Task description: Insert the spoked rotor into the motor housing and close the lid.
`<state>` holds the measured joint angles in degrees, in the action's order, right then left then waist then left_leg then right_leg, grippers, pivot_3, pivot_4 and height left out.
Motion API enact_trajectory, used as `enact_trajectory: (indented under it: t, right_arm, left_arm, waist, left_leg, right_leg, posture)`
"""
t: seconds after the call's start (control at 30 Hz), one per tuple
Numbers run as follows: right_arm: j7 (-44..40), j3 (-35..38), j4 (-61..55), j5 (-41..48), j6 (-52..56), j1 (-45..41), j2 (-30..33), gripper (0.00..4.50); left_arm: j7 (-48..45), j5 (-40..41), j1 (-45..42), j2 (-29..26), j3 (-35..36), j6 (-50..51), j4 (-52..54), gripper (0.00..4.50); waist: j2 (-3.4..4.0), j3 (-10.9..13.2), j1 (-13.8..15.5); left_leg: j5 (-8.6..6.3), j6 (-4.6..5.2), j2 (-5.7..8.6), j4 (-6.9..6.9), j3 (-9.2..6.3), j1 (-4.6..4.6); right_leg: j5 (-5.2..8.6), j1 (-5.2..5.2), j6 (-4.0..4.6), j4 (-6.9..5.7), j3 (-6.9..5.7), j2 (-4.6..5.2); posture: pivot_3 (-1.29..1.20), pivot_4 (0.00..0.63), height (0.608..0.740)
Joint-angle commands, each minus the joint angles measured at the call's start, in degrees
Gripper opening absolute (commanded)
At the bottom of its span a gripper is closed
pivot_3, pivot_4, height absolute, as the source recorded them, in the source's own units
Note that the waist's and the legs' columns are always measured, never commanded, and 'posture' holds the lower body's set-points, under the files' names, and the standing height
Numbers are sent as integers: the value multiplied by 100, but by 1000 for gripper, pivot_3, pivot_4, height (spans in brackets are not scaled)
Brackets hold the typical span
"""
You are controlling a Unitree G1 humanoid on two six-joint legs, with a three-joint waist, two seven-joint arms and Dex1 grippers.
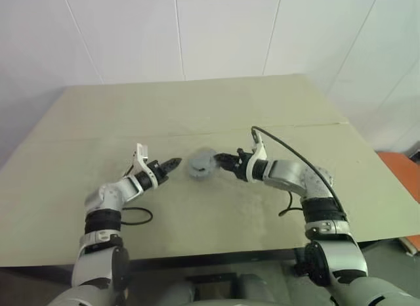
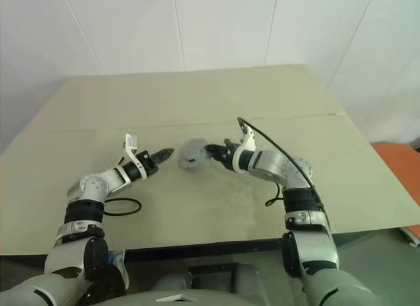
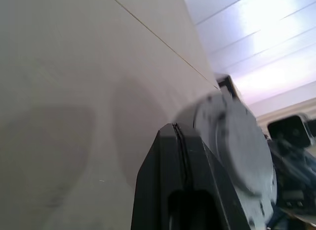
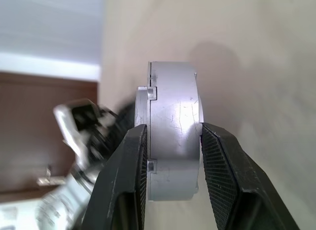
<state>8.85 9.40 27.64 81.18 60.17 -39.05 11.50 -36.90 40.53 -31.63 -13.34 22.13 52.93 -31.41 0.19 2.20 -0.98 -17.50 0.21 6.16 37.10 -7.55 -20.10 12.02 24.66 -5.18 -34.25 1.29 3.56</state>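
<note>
From the head camera, a pale green-grey table (image 1: 216,109) fills the scene. The right gripper (image 1: 220,160) holds the motor housing (image 1: 200,165) on edge above mid-table. The left gripper (image 1: 176,163) points at it from the other side, just apart. In the left wrist view, its fingers (image 3: 173,156) are pressed together, empty. In the right wrist view, both pads (image 4: 219,166) clamp the housing's grey wall, with the lid (image 4: 143,111) seated on one face.

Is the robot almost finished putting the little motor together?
Nearly, it seems. The lid already sits on the motor housing, so no rotor shows; it is probably inside. The right gripper holds the closed housing above the table; the left gripper is shut beside it. Setting it down appears left.
</note>
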Motion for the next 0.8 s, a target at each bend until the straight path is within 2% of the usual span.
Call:
enact_trajectory:
  t: [0.03,0.27,0.37,0.4,0.5,0.6,0.8]
  right_arm:
    - [-519,383,132,-208,-370,-569,-298,1267]
    - [-996,665,484,-852,-641,-1018,-734,1267]
    - [-1136,678,472,-1083,-547,-1018,-777,1267]
    - [-1172,687,487,-1158,-530,-1011,-795,1267]
    - [-1262,769,494,-1322,-499,-1001,-841,1267]
    - [-1316,835,468,-1447,-455,-1015,-903,1267]
    - [-1448,898,522,-1764,-403,-1038,-988,1267]
  left_arm:
    - [254,546,-159,47,549,228,74,910]
    - [842,1261,-389,185,1411,391,-248,3305]
    - [937,1548,-476,227,1627,525,-246,4275]
    - [961,1634,-493,246,1665,588,-239,4466]
    - [1081,1867,-531,352,1731,739,-202,4466]
    - [1209,1894,-540,382,1701,800,-273,4466]
    - [1319,1831,-482,359,1546,1107,-350,4466]
  waist:
    - [0,0,0]
    - [-2,-1,23]
    - [-5,-3,26]
    - [-5,-3,24]
    - [-5,-3,11]
    - [-5,-3,-1]
    - [-6,-4,-13]
  left_leg:
    - [2,-3,-2,0,0,0]
    - [10,-17,0,7,-1,-1]
    - [11,-18,2,8,-2,-5]
    - [11,-18,3,8,-2,-6]
    - [12,-20,3,8,-2,-11]
    - [28,-49,2,7,-2,-14]
    - [26,-45,2,7,-2,-12]
  right_leg:
    - [-4,1,3,0,0,-1]
    - [-17,2,5,-7,0,-3]
    - [-18,3,5,-6,-1,-1]
    - [-18,4,5,-6,-1,0]
    - [-18,10,6,-7,1,0]
    - [-20,15,9,-10,1,0]
    - [-25,20,15,-23,2,-2]
  posture:
    - [0,0,740]
    - [0,0,740]
    - [0,0,740]
    - [0,0,740]
    - [0,0,740]
    - [0,0,740]
    - [0,0,740]
